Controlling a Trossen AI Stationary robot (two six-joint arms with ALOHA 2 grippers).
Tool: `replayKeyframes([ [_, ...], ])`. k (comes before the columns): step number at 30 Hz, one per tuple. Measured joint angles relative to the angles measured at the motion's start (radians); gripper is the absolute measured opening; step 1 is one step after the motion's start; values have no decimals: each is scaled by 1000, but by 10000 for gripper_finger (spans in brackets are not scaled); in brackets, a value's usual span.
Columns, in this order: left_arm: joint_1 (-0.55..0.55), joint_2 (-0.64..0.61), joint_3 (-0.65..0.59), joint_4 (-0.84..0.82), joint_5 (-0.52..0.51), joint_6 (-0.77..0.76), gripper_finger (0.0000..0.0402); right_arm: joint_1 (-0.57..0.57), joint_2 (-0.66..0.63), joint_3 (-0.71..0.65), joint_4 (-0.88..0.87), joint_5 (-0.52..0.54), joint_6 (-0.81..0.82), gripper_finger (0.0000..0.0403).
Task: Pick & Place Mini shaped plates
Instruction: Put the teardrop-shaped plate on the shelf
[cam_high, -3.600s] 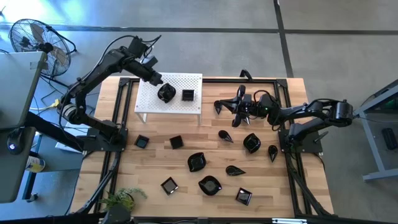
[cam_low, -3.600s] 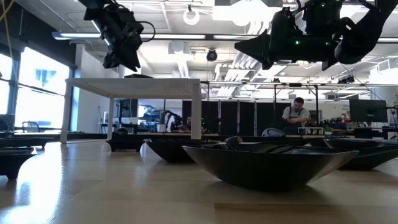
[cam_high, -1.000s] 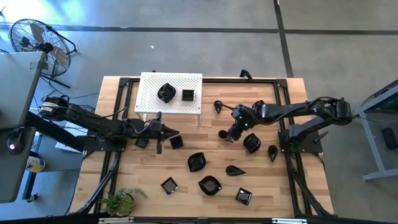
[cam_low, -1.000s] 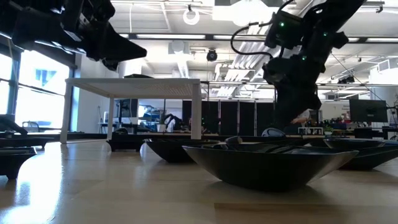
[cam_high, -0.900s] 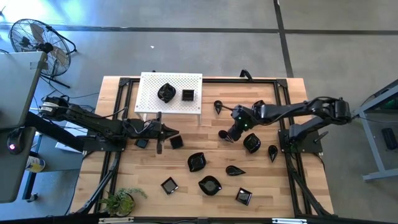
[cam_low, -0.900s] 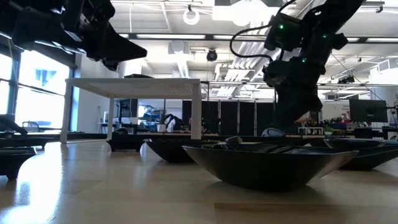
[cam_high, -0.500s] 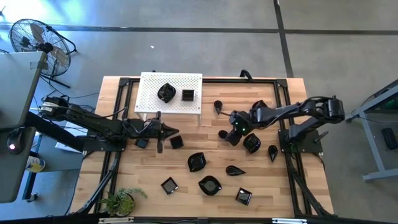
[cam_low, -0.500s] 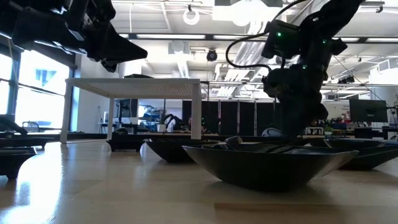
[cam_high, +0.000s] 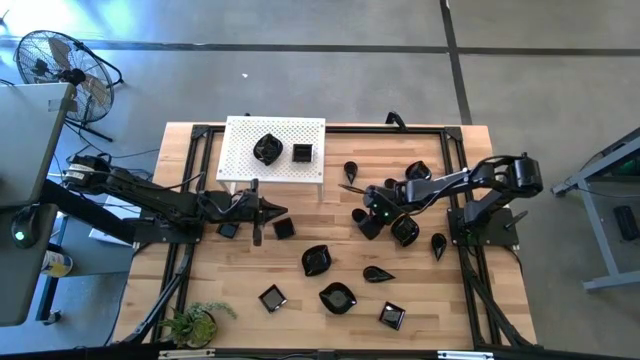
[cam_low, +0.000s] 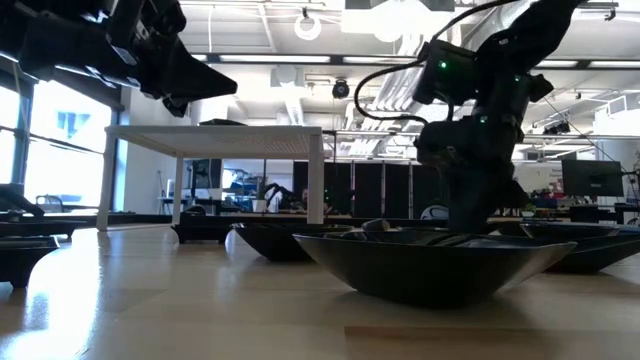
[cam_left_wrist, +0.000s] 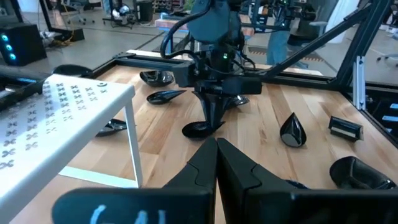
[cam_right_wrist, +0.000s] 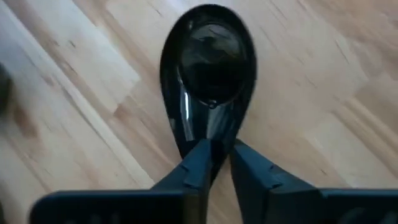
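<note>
Several glossy black mini plates lie on the wooden table. One teardrop plate (cam_right_wrist: 208, 81) lies near the table's middle (cam_high: 361, 215), with my right gripper (cam_right_wrist: 217, 163) down on it and shut on its narrow end. My left gripper (cam_high: 281, 213) hovers shut over the table's left part, near two small square plates (cam_high: 284, 229); its fingertips meet (cam_left_wrist: 216, 155) with nothing between them. The white perforated board (cam_high: 240, 165) at the far left bears a rounded plate (cam_high: 266, 150) and a square plate (cam_high: 302, 152). My right gripper pinches the teardrop plate's pointed narrow end (cam_right_wrist: 214, 138) between its two fingers. The fingers (cam_right_wrist: 200, 163) come steeply from above and lie along the plate's length. The plate lies flat on the table, its wide bowl end pointing away from the fingers.
More plates lie close by: one right beside my right gripper (cam_high: 404, 231), a small teardrop (cam_high: 438, 243), others toward the near edge (cam_high: 316, 260) (cam_high: 338, 297) (cam_high: 378, 273) and at the far side (cam_high: 350, 170). A black frame (cam_high: 460, 200) borders the table.
My right gripper has sunk toward the table and moved a little toward the near edge, coming down onto the teardrop plate. The plate has stayed in its place on the table. My left gripper has moved out over the table's left part and sunk a little.
</note>
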Motion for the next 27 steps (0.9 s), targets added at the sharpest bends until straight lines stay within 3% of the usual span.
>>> replayKeyframes([
  [5, 0, 0, 0, -25, -8, -58, 1, 16, -3, 0, 53, 33, 1, 4],
  [18, 0, 0, 0, -30, -15, -170, 1, 134, -5, 0, 311, 228, -1, 2],
  [23, 0, 0, 0, -45, -8, -191, 1, 162, -5, 0, 292, 262, 26, 5],
  [27, 0, 0, 0, -52, -8, -191, 1, 158, -5, 0, 261, 260, 50, 33],
])
